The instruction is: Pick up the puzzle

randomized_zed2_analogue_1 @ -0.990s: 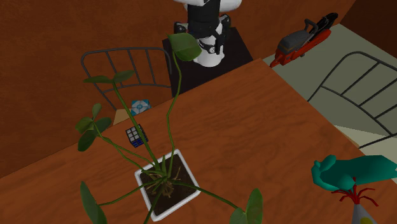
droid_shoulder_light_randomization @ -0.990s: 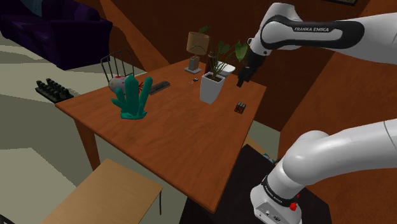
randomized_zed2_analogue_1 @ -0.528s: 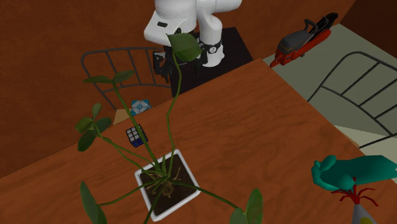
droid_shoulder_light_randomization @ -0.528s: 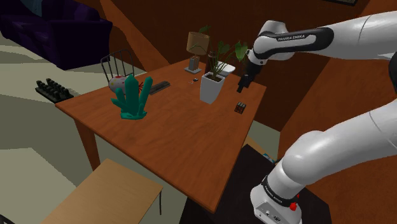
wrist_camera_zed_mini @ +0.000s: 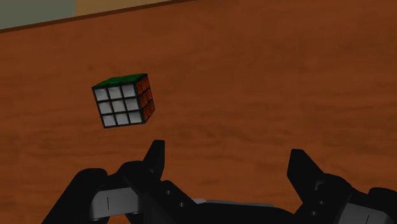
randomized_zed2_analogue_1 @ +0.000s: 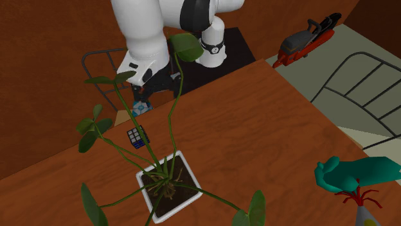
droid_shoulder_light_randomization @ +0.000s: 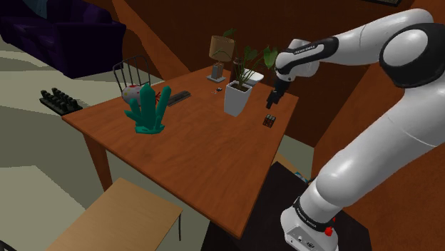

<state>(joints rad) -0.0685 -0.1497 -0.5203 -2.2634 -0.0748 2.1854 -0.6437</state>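
Puzzle [wrist_camera_zed_mini: 123, 100] in sight: a small cube of three-by-three tiles in black seams, white face toward the claw [wrist_camera_zed_mini: 227, 162], green on top, orange on the side. It sits flat on the table [droid_shoulder_light_randomization: 200, 142], a smooth brown wood-grain top, near the edge. It lies below and just ahead of the claw, off beyond one finger rather than in the gap. The two blocky black fingers [wrist_camera_zed_mini: 154, 156] stand wide apart with nothing between them, and the claw hangs above the wood, touching nothing. Close beside the claw is a square white pot [droid_shoulder_light_randomization: 237, 98], soil inside, thin green stems arching out to broad leaves [randomized_zed2_analogue_1: 185, 46]; one stem crosses in front of the claw in the second exterior view. Well apart from the claw stands a glossy teal cactus shape [droid_shoulder_light_randomization: 147, 108].
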